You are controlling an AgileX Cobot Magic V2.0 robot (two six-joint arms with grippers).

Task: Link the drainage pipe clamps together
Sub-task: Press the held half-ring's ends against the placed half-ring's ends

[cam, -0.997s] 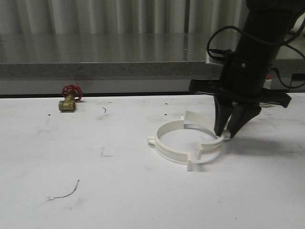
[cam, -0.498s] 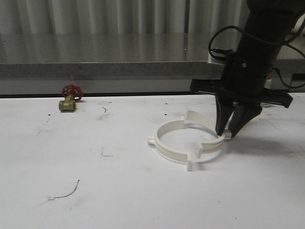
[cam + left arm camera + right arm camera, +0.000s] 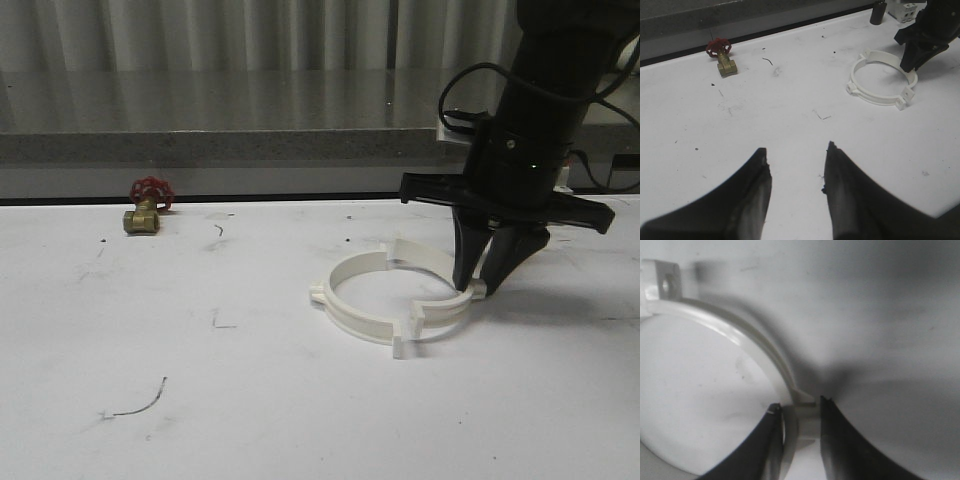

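Two white drainage pipe clamps lie on the white table as a rough ring. The left half [image 3: 345, 318] rests free, with a small lug on its left side. The right half [image 3: 432, 256] has my right gripper [image 3: 475, 288] shut on its band at the side lug, one finger inside the ring and one outside [image 3: 799, 407]. Its curved band [image 3: 740, 335] runs to a square end tab [image 3: 665, 282]. The halves' end tabs sit near each other but offset at the front and back. My left gripper [image 3: 796, 149] hangs open over bare table, far from the ring [image 3: 880, 98].
A brass valve with a red handwheel [image 3: 145, 208] sits at the table's back left. A white breaker [image 3: 905, 9] and a dark cylinder [image 3: 878, 12] stand behind the ring. A grey ledge [image 3: 200, 145] runs along the back of the table.
My right gripper has shifted slightly down while holding the right half. The ring's shape has barely changed, and the left arm is still.
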